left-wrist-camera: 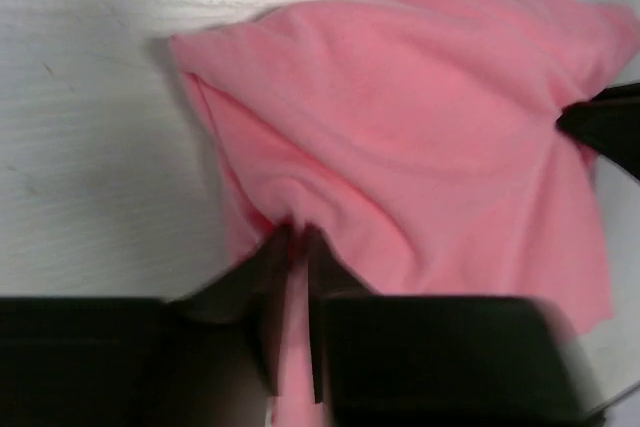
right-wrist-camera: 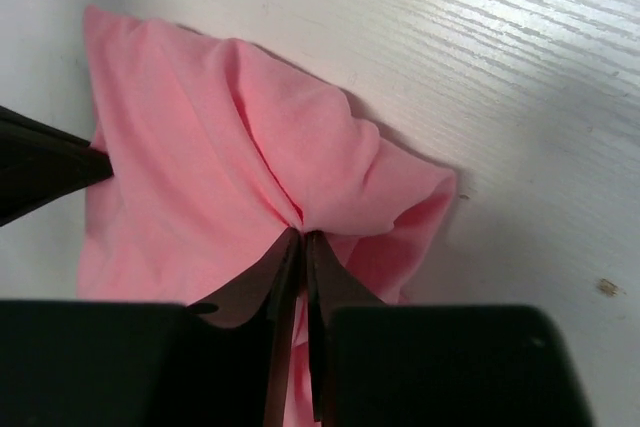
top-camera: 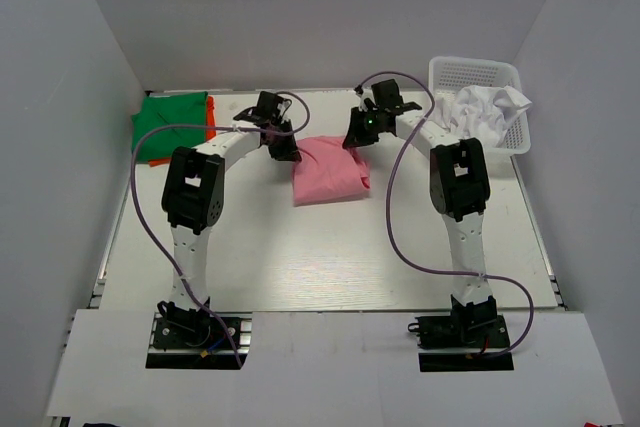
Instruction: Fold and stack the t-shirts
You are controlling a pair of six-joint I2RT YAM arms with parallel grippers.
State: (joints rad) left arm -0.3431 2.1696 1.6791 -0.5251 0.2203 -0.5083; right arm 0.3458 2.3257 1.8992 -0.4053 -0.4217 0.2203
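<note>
Jaws of the left arm (top-camera: 215, 152) and right arm (top-camera: 440, 147) each pinch a far corner of the salmon-pink t-shirt (top-camera: 331, 173), which lies nearward of them on the worktop (top-camera: 300, 257).

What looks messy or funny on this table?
The white t-shirt sits crumpled in the basket at the far right, not folded. The pink t-shirt in the middle is puckered where the left gripper and right gripper pinch it. The green t-shirt lies neatly on the orange t-shirt, far left.
</note>
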